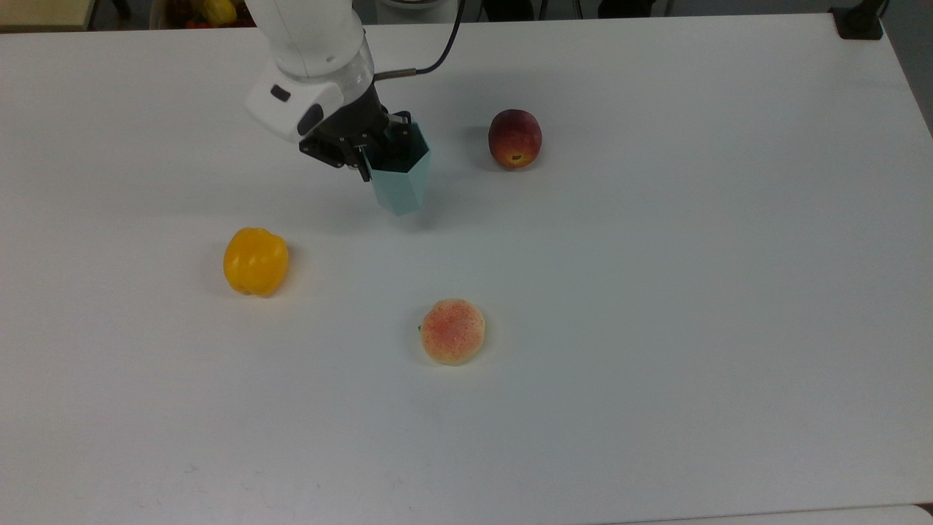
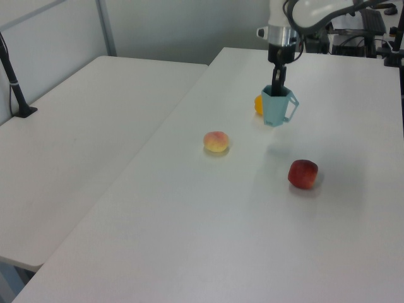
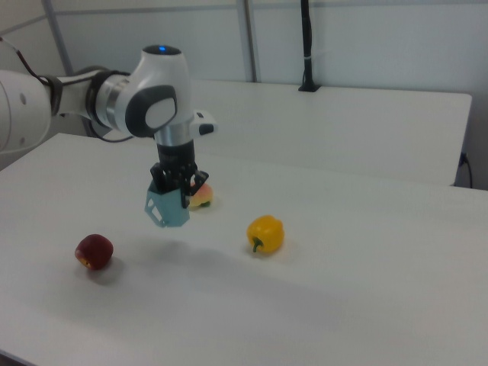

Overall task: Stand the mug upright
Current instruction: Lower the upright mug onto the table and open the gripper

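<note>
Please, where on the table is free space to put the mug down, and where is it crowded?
The table is bare across the top view's right, beyond the red peach and the pale peach, and along its bottom edge. Bare surface also lies under the mug, held by the gripper, between the yellow pepper and both peaches. Nowhere looks crowded.

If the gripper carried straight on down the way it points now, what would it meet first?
Probably the mug's inside; the gripper holds its rim, a finger reaching in. Beneath lies bare table.
</note>
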`<action>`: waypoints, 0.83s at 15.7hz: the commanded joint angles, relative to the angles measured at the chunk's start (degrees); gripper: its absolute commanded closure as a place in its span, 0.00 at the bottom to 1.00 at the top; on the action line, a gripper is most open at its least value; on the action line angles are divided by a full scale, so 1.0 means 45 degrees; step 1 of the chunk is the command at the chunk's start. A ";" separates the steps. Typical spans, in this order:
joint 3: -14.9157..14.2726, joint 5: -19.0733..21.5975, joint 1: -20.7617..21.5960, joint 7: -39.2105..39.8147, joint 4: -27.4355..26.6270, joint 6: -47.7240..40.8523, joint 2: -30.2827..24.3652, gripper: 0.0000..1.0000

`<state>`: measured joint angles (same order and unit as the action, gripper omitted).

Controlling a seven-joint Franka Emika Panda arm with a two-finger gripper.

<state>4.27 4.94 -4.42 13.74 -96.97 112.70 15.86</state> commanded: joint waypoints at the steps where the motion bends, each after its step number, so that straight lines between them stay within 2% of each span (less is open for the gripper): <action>1: -0.0070 0.0348 0.0024 0.1476 -0.0600 0.0542 0.0322 1.00; 7: -0.0070 0.0368 0.0102 0.1848 -0.0853 0.1400 0.0890 1.00; 8: -0.0070 0.0368 0.0102 0.1849 -0.0854 0.1479 0.0948 0.91; 10: -0.0070 0.0368 0.0102 0.1693 -0.0854 0.1499 0.0948 0.44; 12: -0.0070 0.0368 0.0141 0.1576 -0.0815 0.1499 0.0948 0.26; 13: -0.0051 0.0368 0.0141 0.1459 -0.0815 0.1480 0.0929 0.09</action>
<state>4.31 5.04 -4.26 20.10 -99.16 117.98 21.42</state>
